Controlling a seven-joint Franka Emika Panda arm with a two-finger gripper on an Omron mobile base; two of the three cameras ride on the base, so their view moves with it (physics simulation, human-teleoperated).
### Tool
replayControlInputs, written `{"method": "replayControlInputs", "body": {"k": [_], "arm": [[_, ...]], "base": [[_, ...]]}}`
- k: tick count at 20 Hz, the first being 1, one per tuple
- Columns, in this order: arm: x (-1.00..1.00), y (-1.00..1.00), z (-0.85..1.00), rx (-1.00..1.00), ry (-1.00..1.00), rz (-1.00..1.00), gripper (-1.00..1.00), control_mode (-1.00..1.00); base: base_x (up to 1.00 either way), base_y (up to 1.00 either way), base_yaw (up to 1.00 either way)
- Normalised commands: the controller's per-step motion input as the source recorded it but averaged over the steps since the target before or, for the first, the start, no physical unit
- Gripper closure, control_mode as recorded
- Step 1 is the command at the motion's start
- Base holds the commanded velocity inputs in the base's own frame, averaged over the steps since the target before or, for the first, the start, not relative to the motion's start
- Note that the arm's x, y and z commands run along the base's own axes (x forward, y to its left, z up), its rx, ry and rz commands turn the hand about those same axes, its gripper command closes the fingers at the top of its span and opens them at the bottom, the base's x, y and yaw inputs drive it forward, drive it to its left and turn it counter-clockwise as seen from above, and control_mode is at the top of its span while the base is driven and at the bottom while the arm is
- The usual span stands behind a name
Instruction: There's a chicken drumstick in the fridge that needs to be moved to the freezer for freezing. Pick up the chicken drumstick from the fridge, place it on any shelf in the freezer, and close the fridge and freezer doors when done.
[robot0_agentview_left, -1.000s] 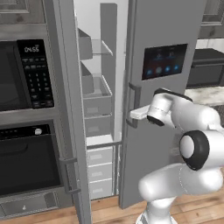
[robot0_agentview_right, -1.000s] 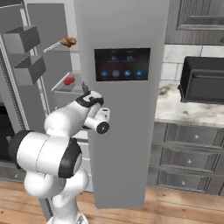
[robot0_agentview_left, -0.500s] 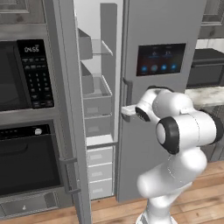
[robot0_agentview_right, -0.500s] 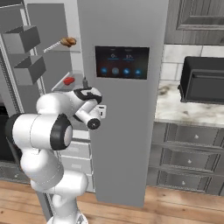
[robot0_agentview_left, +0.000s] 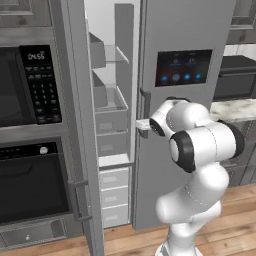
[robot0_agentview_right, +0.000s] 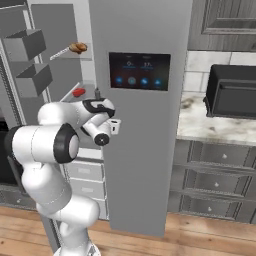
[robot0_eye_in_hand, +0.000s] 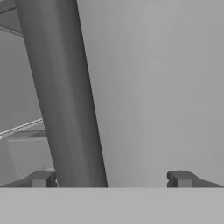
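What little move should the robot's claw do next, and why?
Probably squeeze shut on the handle bar. The claw is wide open, and the bar of the wide grey door stands between its fingertips, nearer one side, so gripping it seems the likely step.

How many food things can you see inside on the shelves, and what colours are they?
Golden-brown: 1, the chicken drumstick on the upper glass shelf.
Red: 1, a small red item on the shelf below; too small to tell what it is.
Total: 2
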Motion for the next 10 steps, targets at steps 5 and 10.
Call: {"method": "replayControlInputs", "body": {"k": [5, 10], "arm": [[0.39, 0.02, 0.01, 0.00, 0.04, -0.07, -1.00, -1.00], [-0.39, 0.00, 0.13, 0.00, 0.00, -0.04, -1.00, -1.00]], "base": [[0.00, 0.00, 0.00], [0.00, 0.00, 0.00]]}}
